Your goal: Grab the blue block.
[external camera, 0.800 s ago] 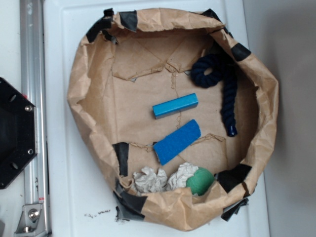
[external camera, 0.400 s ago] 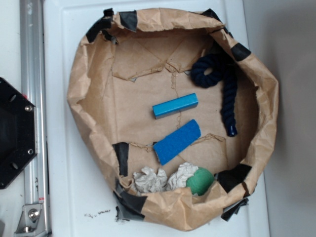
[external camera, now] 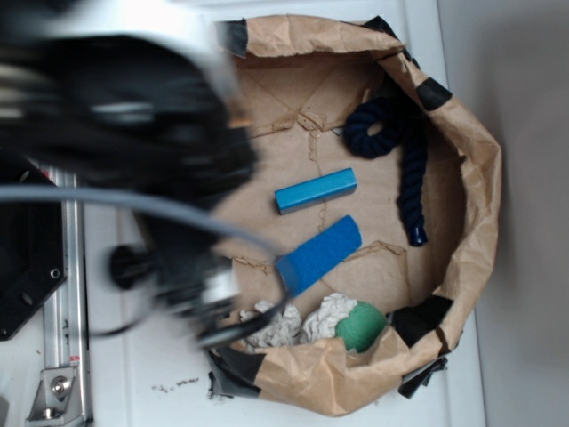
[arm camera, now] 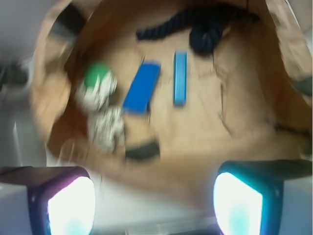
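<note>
Since the earlier exterior frames, where only the black base showed at the left edge, the robot arm (external camera: 133, 133) has swung in and now covers the upper left part of the paper nest (external camera: 462, 151) as a large dark blur; the things inside the nest have not moved. On the floor of this brown paper nest lies the blue block (external camera: 319, 254), the darker matte slab with one rounded end, slanted and near the middle. Just beside it, toward the far rim of the nest, lies the lighter cyan bar (external camera: 316, 190), apart from the block and not touching it. A dark navy rope (external camera: 404, 151) curls along the right inner wall of the nest. Against the near wall sit two crumpled white paper balls (external camera: 293, 322) and a green ball (external camera: 360, 326), close together. Black tape (external camera: 425, 317) patches the rim in several places. The nest rests on a white bench (external camera: 116, 356). In the wrist view the claw (arm camera: 154, 200) stands apart, its two fingers (arm camera: 68, 203) wide at the bottom corners with nothing between them, above the near rim of the nest, well apart from the block (arm camera: 142, 86).
</note>
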`<state>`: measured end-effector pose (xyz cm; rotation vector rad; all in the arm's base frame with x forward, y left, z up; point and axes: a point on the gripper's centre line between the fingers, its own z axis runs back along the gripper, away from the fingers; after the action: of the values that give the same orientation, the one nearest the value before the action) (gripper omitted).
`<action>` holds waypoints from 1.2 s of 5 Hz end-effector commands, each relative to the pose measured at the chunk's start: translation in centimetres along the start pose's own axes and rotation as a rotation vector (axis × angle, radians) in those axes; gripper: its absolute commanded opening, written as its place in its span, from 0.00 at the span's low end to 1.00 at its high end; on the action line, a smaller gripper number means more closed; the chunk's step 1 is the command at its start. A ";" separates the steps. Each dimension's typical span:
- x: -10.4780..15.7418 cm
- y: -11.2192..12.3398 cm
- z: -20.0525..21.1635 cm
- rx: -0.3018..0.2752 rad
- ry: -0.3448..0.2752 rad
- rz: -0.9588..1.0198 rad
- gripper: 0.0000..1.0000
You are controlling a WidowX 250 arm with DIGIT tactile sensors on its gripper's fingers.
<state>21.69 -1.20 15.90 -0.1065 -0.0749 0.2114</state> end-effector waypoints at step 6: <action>6.8 4.7 -13.2 0.254 -0.096 -0.141 0.00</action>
<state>28.31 3.12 2.04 0.1583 -0.1447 0.0963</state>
